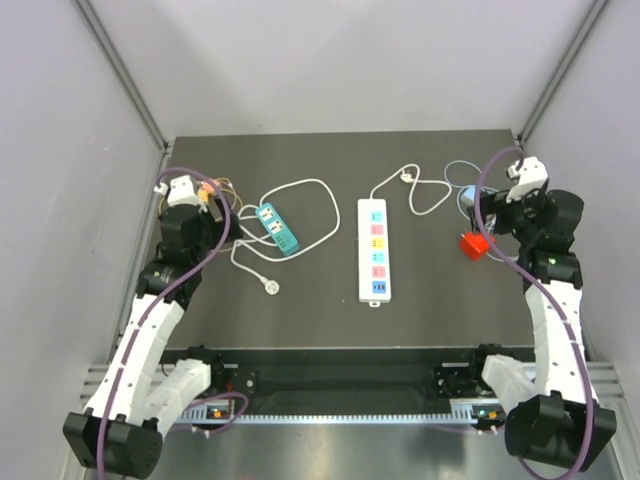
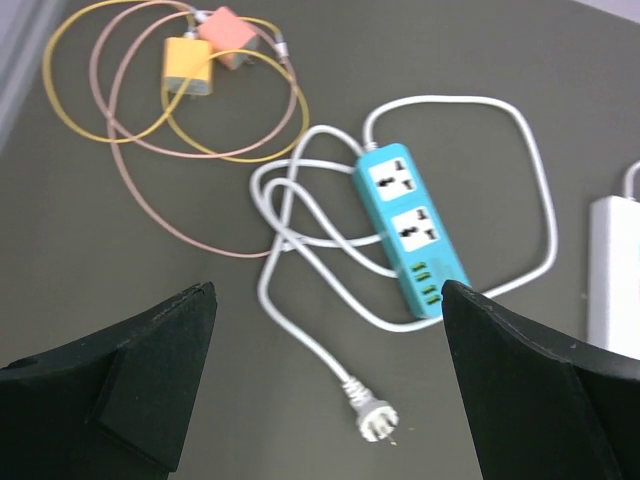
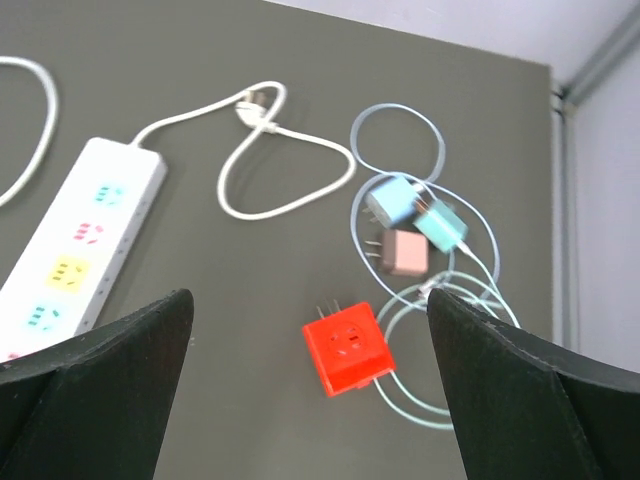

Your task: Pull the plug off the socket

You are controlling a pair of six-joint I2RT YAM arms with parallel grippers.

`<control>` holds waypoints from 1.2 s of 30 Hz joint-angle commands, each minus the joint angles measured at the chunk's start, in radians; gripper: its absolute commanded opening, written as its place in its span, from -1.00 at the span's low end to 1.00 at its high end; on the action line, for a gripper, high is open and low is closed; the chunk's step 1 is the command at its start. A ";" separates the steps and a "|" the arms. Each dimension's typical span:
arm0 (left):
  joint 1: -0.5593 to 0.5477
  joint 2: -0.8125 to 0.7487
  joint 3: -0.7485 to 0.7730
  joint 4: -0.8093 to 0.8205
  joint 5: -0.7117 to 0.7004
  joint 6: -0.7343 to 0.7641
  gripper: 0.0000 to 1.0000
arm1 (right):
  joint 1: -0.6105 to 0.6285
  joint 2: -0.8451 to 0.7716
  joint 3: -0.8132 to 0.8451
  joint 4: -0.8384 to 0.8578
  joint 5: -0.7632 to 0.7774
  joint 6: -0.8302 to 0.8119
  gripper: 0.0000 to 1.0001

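Observation:
The long white power strip (image 1: 373,250) with pastel outlets lies mid-table, and its far end shows in the right wrist view (image 3: 80,240). Nothing is plugged into the outlets I can see. A red cube plug (image 1: 472,246) lies loose on the table to the right of the strip, its prongs bare (image 3: 348,348). My right gripper (image 1: 497,215) hangs above the cube, open and empty (image 3: 308,300). My left gripper (image 1: 195,205) is open and empty at the far left, above the table (image 2: 328,300).
A short teal power strip (image 2: 410,228) lies left of centre with its looped white cord and loose plug (image 2: 375,420). Orange and pink chargers (image 2: 187,68) with cables lie at the back left. Blue, teal and pink chargers (image 3: 405,250) with a pale cable lie behind the red cube. Walls close in both sides.

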 commanded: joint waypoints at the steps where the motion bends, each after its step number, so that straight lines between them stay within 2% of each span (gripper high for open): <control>1: 0.069 0.005 0.026 -0.017 0.023 0.081 0.98 | -0.018 -0.034 0.025 0.027 0.151 0.108 0.99; 9: 0.098 -0.022 -0.046 0.018 -0.063 0.136 0.98 | -0.021 -0.091 -0.007 0.021 0.217 0.164 1.00; 23: 0.097 -0.081 -0.080 0.038 -0.013 0.158 0.98 | -0.021 -0.116 -0.056 0.059 0.379 0.296 1.00; 36: 0.097 -0.096 -0.086 0.041 0.003 0.162 0.98 | -0.021 -0.093 -0.058 0.058 0.418 0.323 1.00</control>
